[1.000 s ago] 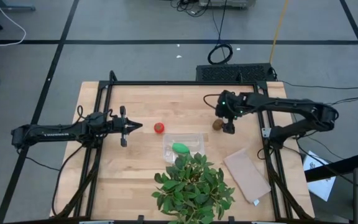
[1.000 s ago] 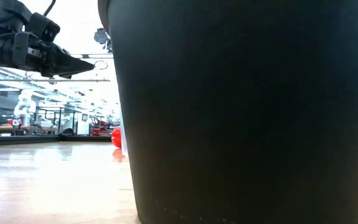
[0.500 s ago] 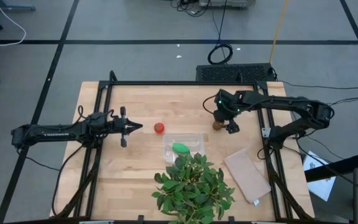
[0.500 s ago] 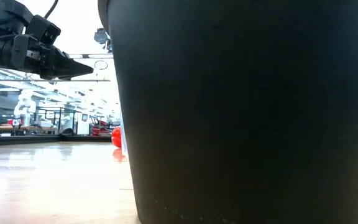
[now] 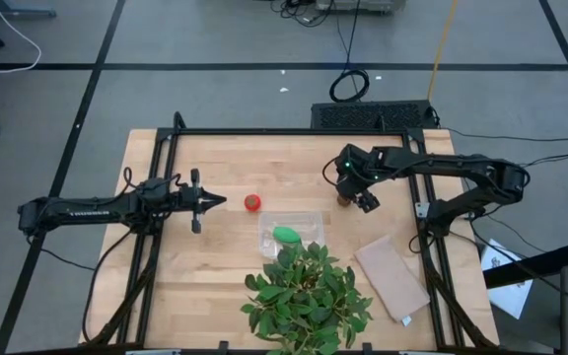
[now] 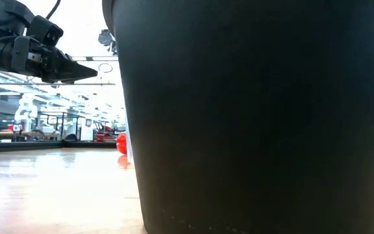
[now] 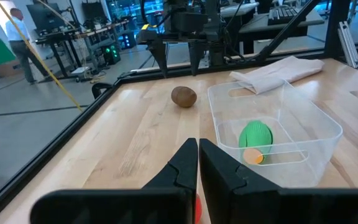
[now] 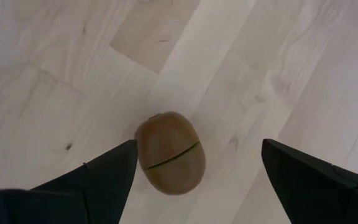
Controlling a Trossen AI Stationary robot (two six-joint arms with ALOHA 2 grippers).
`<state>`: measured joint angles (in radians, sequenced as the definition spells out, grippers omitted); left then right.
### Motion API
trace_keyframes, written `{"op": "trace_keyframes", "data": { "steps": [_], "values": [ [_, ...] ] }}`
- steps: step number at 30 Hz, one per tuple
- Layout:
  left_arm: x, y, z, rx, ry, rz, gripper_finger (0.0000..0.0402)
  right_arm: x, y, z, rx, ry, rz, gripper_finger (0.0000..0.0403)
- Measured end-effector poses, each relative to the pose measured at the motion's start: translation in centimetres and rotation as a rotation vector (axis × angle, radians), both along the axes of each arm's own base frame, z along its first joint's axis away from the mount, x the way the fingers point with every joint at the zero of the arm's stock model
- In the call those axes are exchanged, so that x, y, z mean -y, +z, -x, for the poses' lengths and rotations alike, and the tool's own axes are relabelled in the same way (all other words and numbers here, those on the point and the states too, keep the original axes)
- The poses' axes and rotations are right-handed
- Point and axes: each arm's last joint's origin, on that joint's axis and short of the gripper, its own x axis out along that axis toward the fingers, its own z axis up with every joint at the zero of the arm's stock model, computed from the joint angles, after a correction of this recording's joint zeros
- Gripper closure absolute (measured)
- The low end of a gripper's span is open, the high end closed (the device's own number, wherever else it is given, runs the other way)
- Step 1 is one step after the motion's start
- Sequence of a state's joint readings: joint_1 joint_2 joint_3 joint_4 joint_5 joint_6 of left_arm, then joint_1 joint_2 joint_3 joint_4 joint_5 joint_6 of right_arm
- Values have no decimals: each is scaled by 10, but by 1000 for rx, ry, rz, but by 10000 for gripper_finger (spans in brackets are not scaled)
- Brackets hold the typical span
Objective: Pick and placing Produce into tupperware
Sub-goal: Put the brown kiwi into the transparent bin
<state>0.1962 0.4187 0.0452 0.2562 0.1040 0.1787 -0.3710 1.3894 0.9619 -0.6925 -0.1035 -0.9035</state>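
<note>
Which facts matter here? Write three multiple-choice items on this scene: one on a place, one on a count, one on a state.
1. Where is the green piece?
A. In the clear container
B. On the tan sheet
C. Beside the tomato

2. How many produce items lie outside the container?
A. None
B. One
C. Two

3. How do the right gripper jaws stand?
A. Shut on the kiwi
B. Open above the kiwi
C. Open over the plant

Key: 1 A, the left wrist view shows it inside the walls. 2 C, tomato and kiwi lie on the table. 3 B, fingers are apart above the kiwi.
</note>
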Motion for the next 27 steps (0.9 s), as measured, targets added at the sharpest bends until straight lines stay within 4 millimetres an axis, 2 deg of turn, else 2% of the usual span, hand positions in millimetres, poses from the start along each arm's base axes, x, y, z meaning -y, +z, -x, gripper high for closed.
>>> {"op": "trace_keyframes", "data": {
  "steps": [5, 15, 27],
  "values": [
    [0, 0, 0, 0, 0, 0, 380, 0, -2, 0, -9, -1, -3, 78],
    [0, 0, 0, 0, 0, 0, 380, -6, -24, 6, -31, 61, 43, 79],
    [0, 0, 0, 0, 0, 0, 380, -6, -36, 11, -31, 45, 38, 74]
  ]
}}
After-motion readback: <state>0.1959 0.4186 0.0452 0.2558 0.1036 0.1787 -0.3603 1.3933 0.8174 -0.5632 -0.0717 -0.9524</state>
